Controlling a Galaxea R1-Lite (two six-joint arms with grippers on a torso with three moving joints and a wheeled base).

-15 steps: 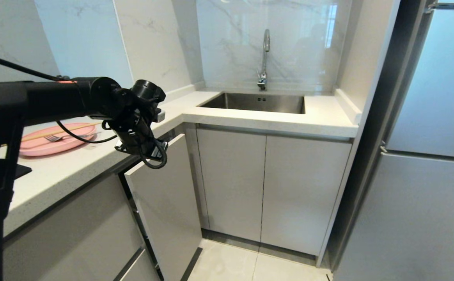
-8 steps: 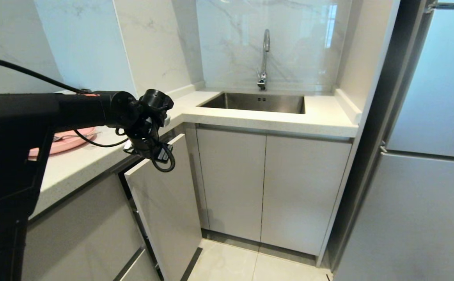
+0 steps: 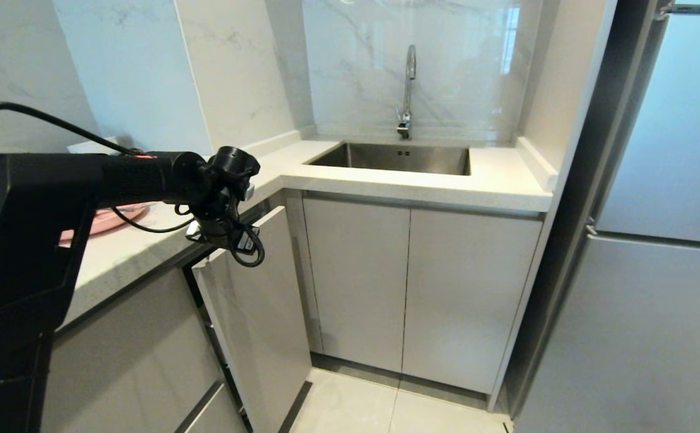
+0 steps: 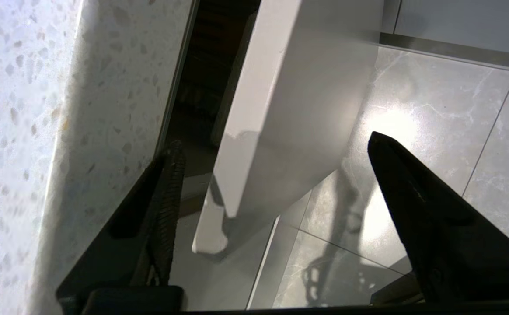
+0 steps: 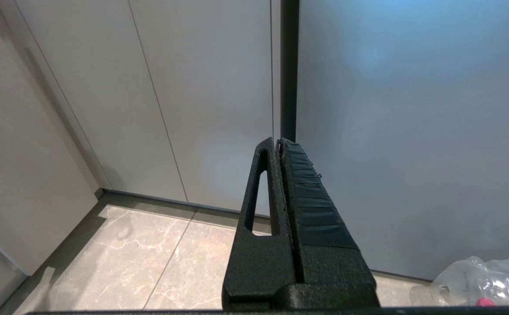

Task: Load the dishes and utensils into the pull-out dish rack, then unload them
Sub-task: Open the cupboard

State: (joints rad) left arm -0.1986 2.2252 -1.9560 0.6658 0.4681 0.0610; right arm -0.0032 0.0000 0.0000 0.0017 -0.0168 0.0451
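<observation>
Above the pull-out dish rack point(image 4: 280, 109) front panel, left claw point(image 4: 272, 175) spread wide, panel between fingers

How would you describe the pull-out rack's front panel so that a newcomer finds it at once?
Start at the sink and go left round the counter's corner. Just under the counter edge stands the narrow pale grey panel. Unlike the flush doors beside it, it juts out, with a dark gap behind.

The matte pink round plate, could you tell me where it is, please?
In the head view, the matte pink round plate lies on the left stretch of the white speckled countertop, mostly hidden behind the black left arm.
</observation>
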